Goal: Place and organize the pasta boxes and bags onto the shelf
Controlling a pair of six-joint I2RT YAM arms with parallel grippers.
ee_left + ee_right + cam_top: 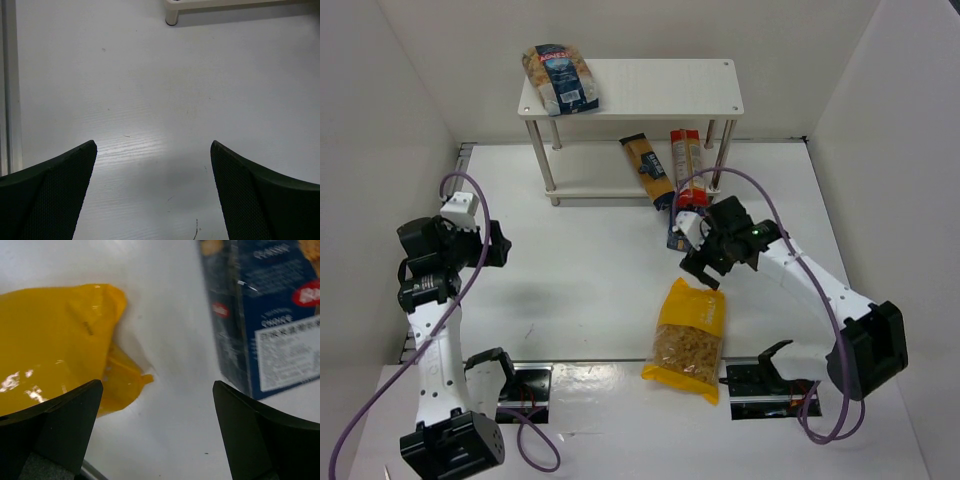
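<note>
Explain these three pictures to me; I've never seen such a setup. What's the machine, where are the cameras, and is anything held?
Two robot arms are bolted at the near edge of a white table. The wide picture looks down from above and behind them. The other two come from cameras on the wrists; the dark shapes at the bottom are each gripper's own fingers. At the back stands a small white shelf with a clear bag on its top board. A yellow-blue spaghetti pack and a red-orange spaghetti pack stick out from under that board. On the table lie a yellow bag and a dark-blue box. The right gripper hovers open between them; the left gripper is open above the table. Nothing is held.
</note>
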